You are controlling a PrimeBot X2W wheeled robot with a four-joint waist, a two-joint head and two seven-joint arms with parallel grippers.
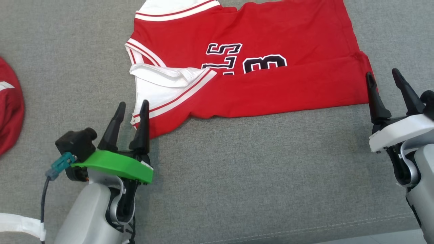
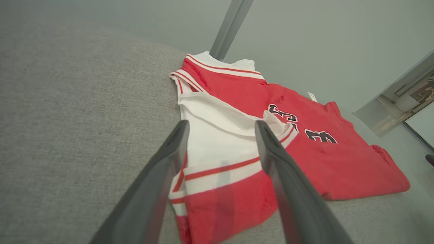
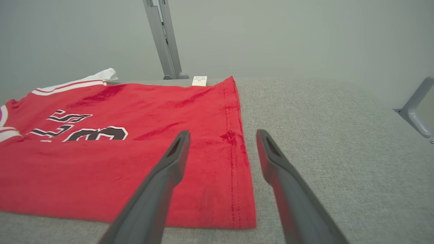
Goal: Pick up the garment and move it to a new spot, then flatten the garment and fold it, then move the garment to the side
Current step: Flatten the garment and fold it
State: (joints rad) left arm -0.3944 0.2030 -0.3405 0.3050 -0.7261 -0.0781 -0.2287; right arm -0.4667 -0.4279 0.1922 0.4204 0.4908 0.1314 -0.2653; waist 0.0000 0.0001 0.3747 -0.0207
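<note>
The red shirt [image 1: 271, 91] lies folded on the gray cushion [image 1: 237, 169]. The left gripper [image 1: 133, 103] is spread at its near left corner and the right gripper [image 1: 382, 73] is spread at its right hem, both empty.

Grey fabric surface [image 1: 237, 162], red cloth [image 1: 10, 105] at left edge, metal post [image 3: 162, 37]

A grey woven surface [image 1: 254, 162] carries 2 pieces of clothing, with a stitched seam [image 1: 305, 229] running along its near edge. The red jersey [image 1: 271, 91] lies flat across the far middle. Its near long side is folded over so the black-and-white print is half covered, with the white, red-striped trim at the left end and the hem at the right. Well apart from it, at the left edge, lies another red cloth [image 1: 10, 108] with a white stripe.
</note>
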